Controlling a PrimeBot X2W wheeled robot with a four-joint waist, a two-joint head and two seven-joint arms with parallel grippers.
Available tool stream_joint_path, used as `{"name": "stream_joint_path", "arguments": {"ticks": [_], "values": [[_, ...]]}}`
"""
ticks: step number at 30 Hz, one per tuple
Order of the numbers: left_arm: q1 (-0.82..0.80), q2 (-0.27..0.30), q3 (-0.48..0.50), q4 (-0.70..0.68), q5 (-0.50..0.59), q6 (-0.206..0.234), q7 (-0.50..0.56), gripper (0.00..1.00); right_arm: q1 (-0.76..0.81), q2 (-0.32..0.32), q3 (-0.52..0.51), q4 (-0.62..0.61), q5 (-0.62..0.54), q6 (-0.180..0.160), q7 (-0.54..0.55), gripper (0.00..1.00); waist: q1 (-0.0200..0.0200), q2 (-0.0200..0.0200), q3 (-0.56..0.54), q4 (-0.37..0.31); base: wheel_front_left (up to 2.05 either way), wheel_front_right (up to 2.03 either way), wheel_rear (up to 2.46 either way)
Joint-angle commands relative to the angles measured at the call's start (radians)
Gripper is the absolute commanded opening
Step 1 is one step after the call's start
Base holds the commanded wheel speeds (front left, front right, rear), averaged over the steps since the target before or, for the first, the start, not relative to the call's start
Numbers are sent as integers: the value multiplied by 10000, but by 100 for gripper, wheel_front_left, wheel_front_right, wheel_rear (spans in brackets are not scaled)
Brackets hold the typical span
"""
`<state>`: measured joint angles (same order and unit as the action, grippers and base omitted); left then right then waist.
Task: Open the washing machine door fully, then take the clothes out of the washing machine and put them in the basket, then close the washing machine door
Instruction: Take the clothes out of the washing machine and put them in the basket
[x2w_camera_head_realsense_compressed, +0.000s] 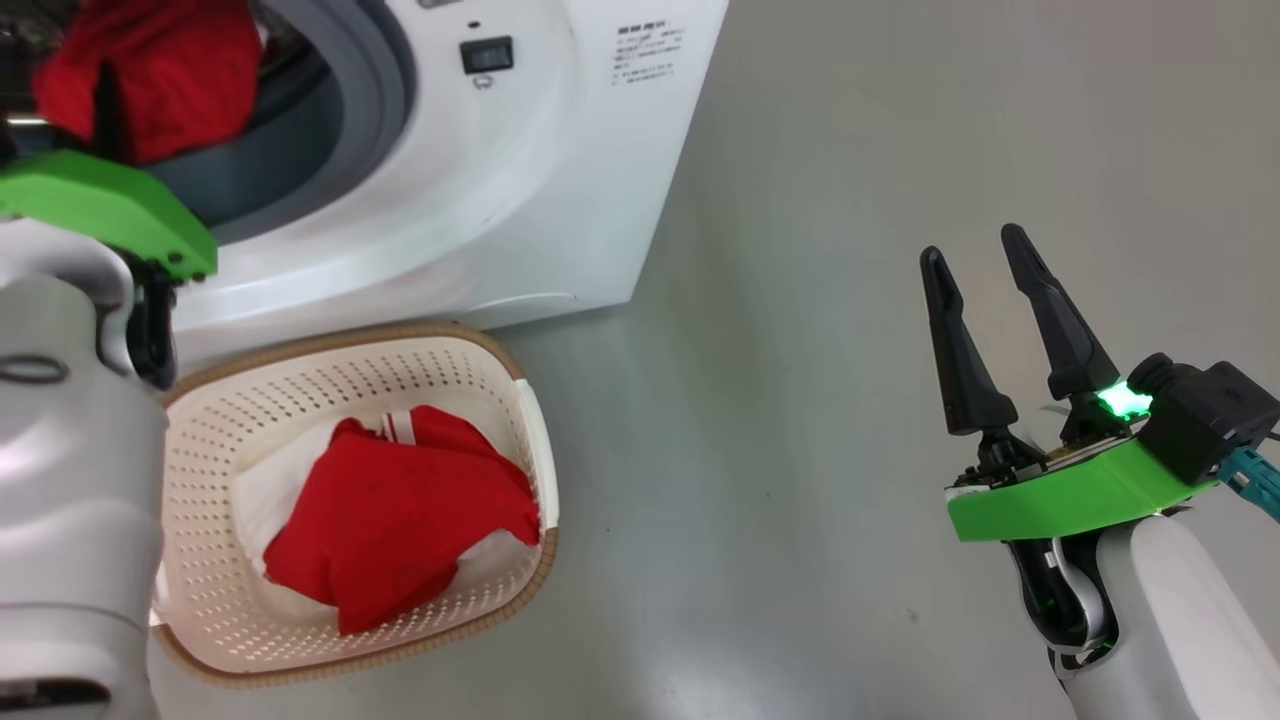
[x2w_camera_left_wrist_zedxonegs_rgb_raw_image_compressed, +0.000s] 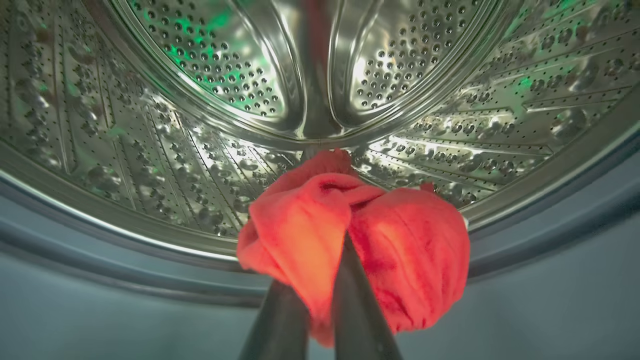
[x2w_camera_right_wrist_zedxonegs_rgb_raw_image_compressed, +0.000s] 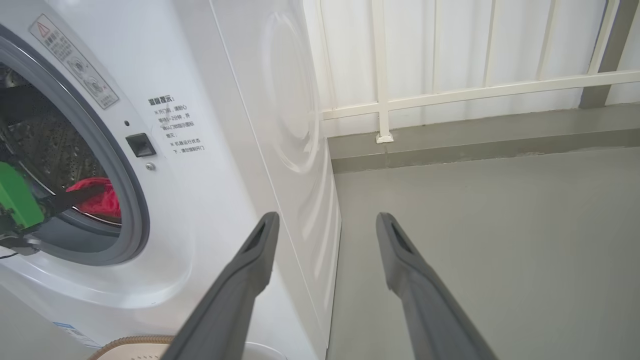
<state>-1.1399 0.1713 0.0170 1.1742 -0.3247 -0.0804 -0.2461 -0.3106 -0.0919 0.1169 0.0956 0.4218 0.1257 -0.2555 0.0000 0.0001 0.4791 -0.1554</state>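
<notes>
My left claw (x2w_camera_left_wrist_zedxonegs_rgb_raw_image_compressed: 327, 260) is pinched shut on the bunched red clothes (x2w_camera_left_wrist_zedxonegs_rgb_raw_image_compressed: 410, 250) at the drum (x2w_camera_left_wrist_zedxonegs_rgb_raw_image_compressed: 150, 150) mouth, so I should lift them over the grey rubber ring (x2w_camera_head_realsense_compressed: 385, 70) before lowering to the basket (x2w_camera_head_realsense_compressed: 500, 360) just below, while my right claw (x2w_camera_head_realsense_compressed: 972, 244) gapes empty over open floor (x2w_camera_head_realsense_compressed: 800, 450).

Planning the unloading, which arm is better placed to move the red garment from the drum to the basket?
Left. The left fingers are shut on the red garment at the drum mouth, and the basket sits below the opening. The right fingers stand open over the floor, off to the side.
</notes>
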Motion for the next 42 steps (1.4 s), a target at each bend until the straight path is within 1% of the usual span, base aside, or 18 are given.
{"name": "stream_joint_path", "arguments": {"ticks": [1, 5, 11, 13, 16, 17, 26, 31, 33, 39, 42], "values": [[285, 488, 68, -423, 93, -87, -127, 0, 123, -50, 180, -201, 32, 50, -63, 100, 0, -1, -272, 161, 0, 0, 0], [1208, 583, -19, -1856, 438, -44, -151, 0, 262, -20, 145, -159, 153, 50, -63, 100, 0, -1, -696, 273, 0, 0, 0], [3229, 390, 233, -4313, 761, 136, -154, 0, 564, -5, 182, 11, 191, 50, -63, 100, 0, -1, -1473, 398, 0, 0, 0], [3860, 216, 316, -4915, 725, 76, -154, 0, 725, -2, 167, 75, 194, 50, -63, 100, 0, -1, -1758, 461, 0, 0, 0], [4649, 63, 421, -5772, 831, 177, -155, 0, 935, -2, 210, 149, 203, 50, -63, 100, 0, -1, -2151, 514, 0, 0, 0], [4649, 63, 421, -5772, 831, 177, -155, 0, 935, -2, 210, 149, 203, 50, -63, 100, 0, -1, -2151, 514, 0, 0, 0], [6780, -100, 577, -8293, 1143, 425, -156, 0, 1309, 46, 376, 296, 228, 50, -63, 100, 0, -1, -3171, 363, 0, 0, 0], [7654, -87, 554, -9773, 1346, 731, -107, 0, 1509, 69, 364, 325, 240, 50, -63, 100, 0, -1, -3447, 287, 0, 0, 0], [7944, -154, 543, -10488, 1306, 791, -13, 0, 1585, 76, 362, 325, 237, 50, -63, 100, 0, -1, -3518, 273, 0, 0, 0], [8678, -346, 271, -12604, 1443, 1015, 436, 0, 1694, 114, 327, 330, 231, 50, -63, 100, 0, -1, -3621, 257, 0, 0, 0], [9009, -420, 78, -13373, 1581, 1136, 699, 0, 1702, 139, 307, 295, 242, 50, -63, 100, 0, -1, -3593, 266, 0, 0, 0]]}}
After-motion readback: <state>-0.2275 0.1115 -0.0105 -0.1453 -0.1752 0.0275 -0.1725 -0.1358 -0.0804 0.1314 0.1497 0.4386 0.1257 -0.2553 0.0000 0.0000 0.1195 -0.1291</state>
